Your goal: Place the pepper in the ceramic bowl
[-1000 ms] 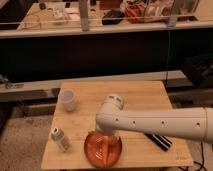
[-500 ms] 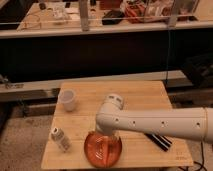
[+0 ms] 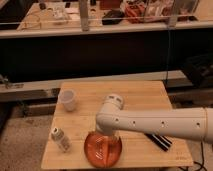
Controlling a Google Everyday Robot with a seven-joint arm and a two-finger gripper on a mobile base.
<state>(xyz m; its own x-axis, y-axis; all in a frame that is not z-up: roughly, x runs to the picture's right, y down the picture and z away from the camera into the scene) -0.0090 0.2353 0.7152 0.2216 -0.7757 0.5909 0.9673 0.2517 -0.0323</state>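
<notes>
On the wooden table (image 3: pixel 145 100) there is one of each thing. Farthest left, near the front edge, one small white shaker bottle (image 3: pixel 60 138) stands upright. Just behind it, toward the back, one white cup (image 3: pixel 67 99) stands upright, well apart from the rest. Next, at the front edge, sits the one ceramic bowl (image 3: pixel 90 150), orange-red and the widest item here. One slim orange shape in its middle looks like the pepper (image 3: pixel 103 151), though it blends into the dish and I cannot be sure of its outline.

The gripper (image 3: pixel 101 138) hangs right over the bowl, its jaws spread wide with nothing in them. The single white arm (image 3: pixel 160 124) reaches in from the right, its round joint above the bowl's far rim, and it covers the back of the bowl from where I stand. Past it, to the right, one black ribbed cylinder (image 3: pixel 160 141) lies on the table, partly under the arm. Behind the table runs a dark counter with clutter on top.
</notes>
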